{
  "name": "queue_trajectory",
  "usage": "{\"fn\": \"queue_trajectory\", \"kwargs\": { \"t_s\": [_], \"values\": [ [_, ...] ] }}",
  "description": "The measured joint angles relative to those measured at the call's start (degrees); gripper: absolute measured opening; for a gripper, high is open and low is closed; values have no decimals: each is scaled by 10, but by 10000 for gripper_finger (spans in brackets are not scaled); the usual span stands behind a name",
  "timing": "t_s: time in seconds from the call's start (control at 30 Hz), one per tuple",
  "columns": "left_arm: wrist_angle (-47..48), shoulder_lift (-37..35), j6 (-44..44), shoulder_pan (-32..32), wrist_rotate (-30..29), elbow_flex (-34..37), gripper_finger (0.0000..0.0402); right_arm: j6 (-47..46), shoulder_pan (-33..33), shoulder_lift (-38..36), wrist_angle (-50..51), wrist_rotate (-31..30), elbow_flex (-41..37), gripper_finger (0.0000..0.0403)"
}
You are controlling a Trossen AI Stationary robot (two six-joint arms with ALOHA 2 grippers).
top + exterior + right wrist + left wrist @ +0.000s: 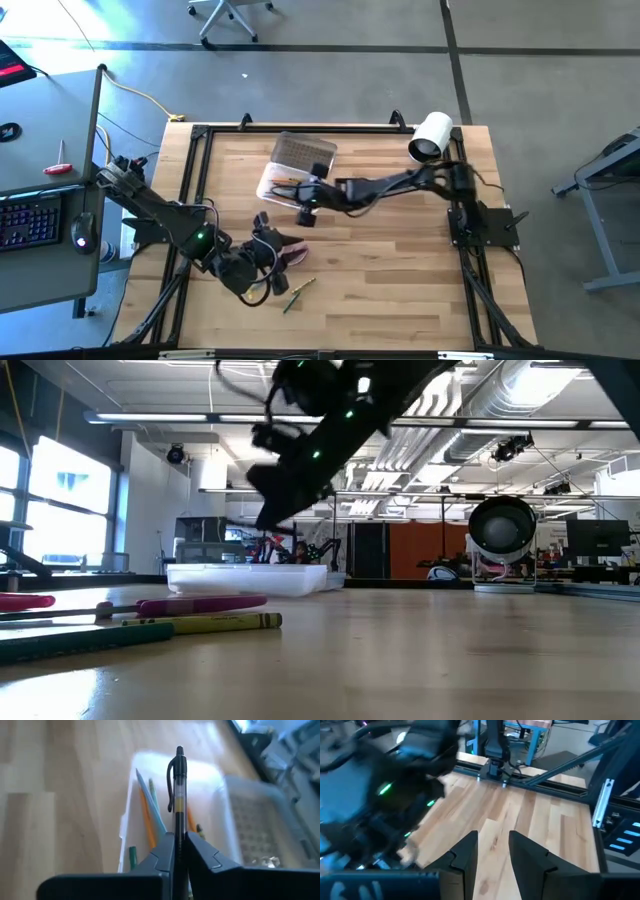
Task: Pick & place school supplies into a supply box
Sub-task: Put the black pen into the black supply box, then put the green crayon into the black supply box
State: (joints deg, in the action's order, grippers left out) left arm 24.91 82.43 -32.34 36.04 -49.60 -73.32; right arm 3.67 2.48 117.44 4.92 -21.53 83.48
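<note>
My right gripper [179, 851] hangs over the clear supply box [283, 186] and is shut on a black pen [179, 790]. The box [210, 800] holds several pencils, orange, blue and green, and its ribbed lid [303, 152] lies open on the far side. More school supplies lie flat on the wood near the front: pink and purple ones [291, 257] and a green one [298, 291]. In the low view these show as pink-purple scissors and a yellow-green crayon [215, 623]. My left gripper [493, 854] hovers open beside them, with nothing between its fingers. My right gripper pinches the black pen's barrel [179, 836] between its two fingers. The fingers come slanting down from the table's right side and lie along the pen. The pen sticks out past the fingertips, clip end [178, 760] foremost, lifted clear above the box.
A large white roll [432, 136] lies at the table's far right corner. A black frame [200, 180] runs along the table's edges. Bare wood stretches across the near right part of the table [400, 280].
</note>
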Motion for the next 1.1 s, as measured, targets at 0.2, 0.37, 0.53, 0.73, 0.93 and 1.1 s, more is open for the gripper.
{"fn": "queue_trajectory", "kwargs": {
  "t_s": [0.2, 0.37, 0.53, 0.73, 0.93, 1.1],
  "values": [
    [-14, 0, 7, 8, 19, 0, 145, -13, 22, 83, 35, -5, 74, 45],
    [-9, 0, 10, 7, 25, 0, 145, -10, 28, 104, 40, 1, 83, 61],
    [-9, 0, 15, 8, 26, 0, 145, -2, 22, 80, 69, 5, 84, 93],
    [-12, 0, 16, 7, 26, 0, 145, 70, -37, 32, 93, -19, 84, 132],
    [-13, 0, 16, 12, 26, 0, 145, 77, -118, -15, 145, 24, 74, 151],
    [-13, 0, 16, 20, 29, 0, 145, 32, -191, -38, 136, 56, 26, 152]
  ]
}}
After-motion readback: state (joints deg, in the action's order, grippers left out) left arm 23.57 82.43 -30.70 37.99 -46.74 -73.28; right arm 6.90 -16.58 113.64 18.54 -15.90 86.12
